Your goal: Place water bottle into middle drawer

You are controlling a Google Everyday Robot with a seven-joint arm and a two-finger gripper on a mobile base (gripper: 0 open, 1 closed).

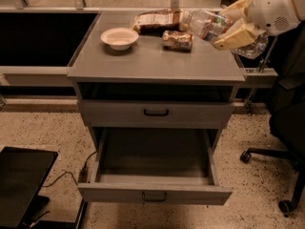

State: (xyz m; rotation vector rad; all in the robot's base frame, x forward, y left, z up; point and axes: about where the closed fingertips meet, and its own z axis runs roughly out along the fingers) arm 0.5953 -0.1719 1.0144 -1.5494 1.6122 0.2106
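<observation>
Lying tilted in the air above the right rear of the cabinet top (157, 63) is the water bottle (206, 24): clear crinkled plastic, its narrow end pointing left, with a reddish band around its middle. The print on the band is too small to read.

Gripper (225, 28) – upper right of the view, with tan fingers (237, 34) closed on the bottle from above and below. The white arm housing is behind it.

Middle drawer (119, 193) – the lowest one showing, pulled fully out, with a dark interior and a small loop handle (154, 196) centred on its front. It is well below the bottle.

Upper drawer (114, 112) – shut, with a black handle (156, 112).

On the cabinet top:
- a white bowl (119, 37) at left rear
- a large brown snack bag (157, 20) at the back
- a can lying on its side just in front of it; neither item's wording is legible

Surroundings – a speckled floor (47, 132), a dark office chair (288, 128) at right, and a black flat object (19, 185) with a cable (64, 175) at lower left.
</observation>
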